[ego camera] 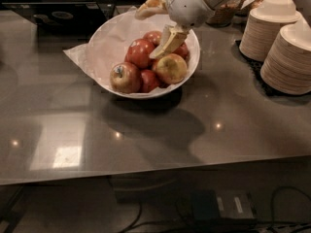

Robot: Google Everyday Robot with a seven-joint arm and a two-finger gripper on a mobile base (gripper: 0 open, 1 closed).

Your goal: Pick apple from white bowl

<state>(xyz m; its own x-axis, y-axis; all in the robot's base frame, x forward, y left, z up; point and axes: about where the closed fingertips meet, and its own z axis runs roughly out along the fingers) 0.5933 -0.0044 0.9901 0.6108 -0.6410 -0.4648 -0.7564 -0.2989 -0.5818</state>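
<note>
The white bowl (108, 42), lined with crumpled white paper, stands on the dark counter at centre back and holds several apples. The deep-red glossy apple (140, 52) lies in the middle of the pile. A yellow-green blushed apple (171, 68) is to its right and a red-yellow apple (125, 77) is at the front left. My gripper (146, 35) hangs over the bowl from the upper right and is open. One cream finger (165, 40) slants down with its tip beside the deep-red apple's right side. The other finger (149, 3) stretches over the bowl's far rim. Nothing is held.
Two tall stacks of cream paper bowls (286, 57) stand at the right on a dark mat. A glass jar of dry food sits behind the arm. A dark tray (58, 14) lies at the back left. The counter's front edge runs along the bottom.
</note>
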